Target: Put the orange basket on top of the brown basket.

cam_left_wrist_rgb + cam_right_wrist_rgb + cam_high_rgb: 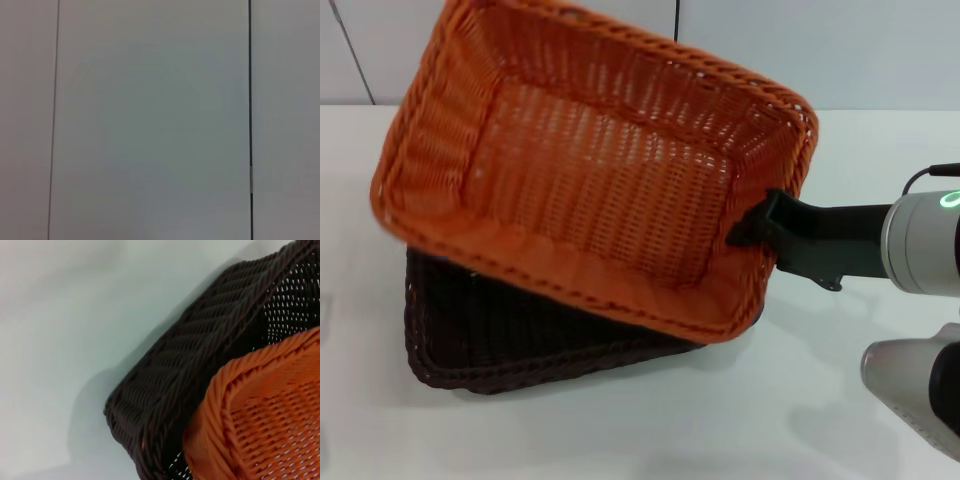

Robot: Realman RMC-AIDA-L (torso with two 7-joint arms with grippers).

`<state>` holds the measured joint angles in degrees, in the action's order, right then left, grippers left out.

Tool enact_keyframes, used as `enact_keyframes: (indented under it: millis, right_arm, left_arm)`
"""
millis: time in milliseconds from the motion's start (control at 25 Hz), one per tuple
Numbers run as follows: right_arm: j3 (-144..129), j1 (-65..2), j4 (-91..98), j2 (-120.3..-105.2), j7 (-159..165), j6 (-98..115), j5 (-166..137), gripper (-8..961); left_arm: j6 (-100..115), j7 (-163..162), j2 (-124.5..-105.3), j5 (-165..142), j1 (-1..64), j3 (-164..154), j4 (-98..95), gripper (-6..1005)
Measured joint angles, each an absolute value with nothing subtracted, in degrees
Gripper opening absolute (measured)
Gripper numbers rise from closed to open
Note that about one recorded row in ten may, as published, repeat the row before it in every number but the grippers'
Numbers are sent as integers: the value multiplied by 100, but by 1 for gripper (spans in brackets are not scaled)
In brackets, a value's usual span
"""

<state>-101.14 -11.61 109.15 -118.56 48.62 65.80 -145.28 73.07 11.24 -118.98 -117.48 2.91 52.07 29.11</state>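
Observation:
The orange basket point(590, 170) is held tilted in the air over the brown basket point(490, 340), which sits on the white table. My right gripper point(752, 230) reaches in from the right and is shut on the orange basket's right rim. The right wrist view shows a corner of the brown basket point(200, 365) with the orange basket's rim point(250, 405) just above it. The left gripper is out of view; its wrist view shows only a pale wall.
The white table point(840, 400) runs around the baskets. The right arm's grey housing point(920, 240) and a further grey part point(910, 385) are at the right edge. A pale wall point(840, 50) stands behind.

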Motion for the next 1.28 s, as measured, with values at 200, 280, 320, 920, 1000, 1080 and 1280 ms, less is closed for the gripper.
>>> enact_keyframes:
  millis: [200, 280, 320, 920, 1000, 1080, 1280]
  right_arm:
    - [-10139, -1159, 10913, -11846, 4877, 6612, -14527, 165]
    - [-10182, -1141, 10886, -11835, 4983, 6616, -14525, 165]
    - [-10182, -1141, 10886, -11835, 4983, 6616, -14525, 166]
    - [-10384, -627, 11376, -11782, 5077, 6704, -14549, 415]
    - [-10433, -512, 11549, -11801, 5078, 6827, -14546, 489]
    - [-10610, -292, 11764, -11817, 5078, 6926, -14543, 526]
    - [-10966, 32, 11840, -11836, 5073, 6933, -14566, 526]
  left_arm:
    - [7316, 1125, -11900, -11534, 313, 5040, 2918, 802]
    - [7325, 1125, -11900, -11500, 314, 4999, 2918, 802]
    - [7325, 1125, -11900, -11500, 314, 4999, 2918, 802]
    - [7326, 1126, -11868, -11477, 347, 4893, 2955, 802]
    - [7321, 1130, -11866, -11478, 389, 4893, 2927, 802]
    - [7315, 1132, -11861, -11485, 416, 4893, 2914, 802]
    - [7307, 1134, -11855, -11516, 471, 4891, 2854, 802]
